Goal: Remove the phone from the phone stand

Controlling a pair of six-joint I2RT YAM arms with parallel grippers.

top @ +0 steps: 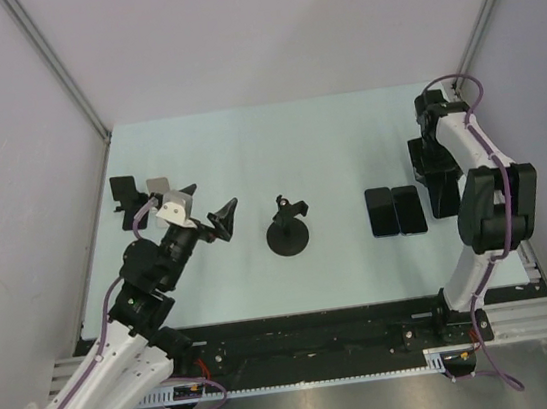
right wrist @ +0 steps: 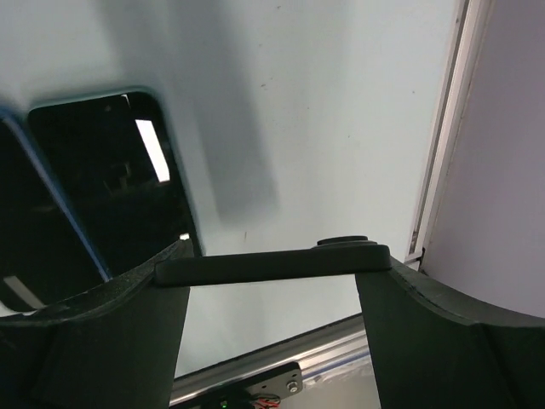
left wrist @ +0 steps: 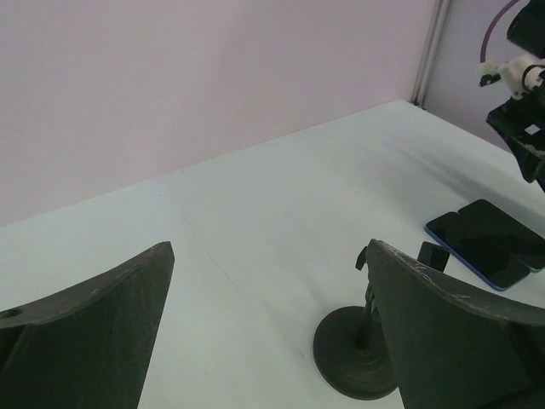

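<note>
Left claw [left wrist: 268, 251]: spread wide, holding nothing, aimed across the tabletop [top: 246, 148] with the phone stand [top: 287, 231] just off its right finger
Right claw [right wrist: 277, 247]: fingers well apart, tilted down over the right side of the tabletop; dark bar [right wrist: 272, 264] spanning the gap between them, a third phone, gripped
Phone stand: upright near mid-tabletop on a round base, cradle bare, between the two arms and closer to the left one
Left phone [top: 383, 212]: flat on the tabletop, dark screen up, blue-edged, to the right of the stand and apart from it
Right phone [top: 410, 210]: flat alongside the first, edges touching or nearly so, just beside the right claw on its inner side
Long axes: parallel, both running from the near edge toward the far wall
Nearer arm: right by a wide margin; left claw well apart from both phones, with the stand in between
Task standing: not yet done, a third phone still held in the right claw, no phone resting on the stand
Next move: probably setting the held phone down beside the other two and letting go
</note>
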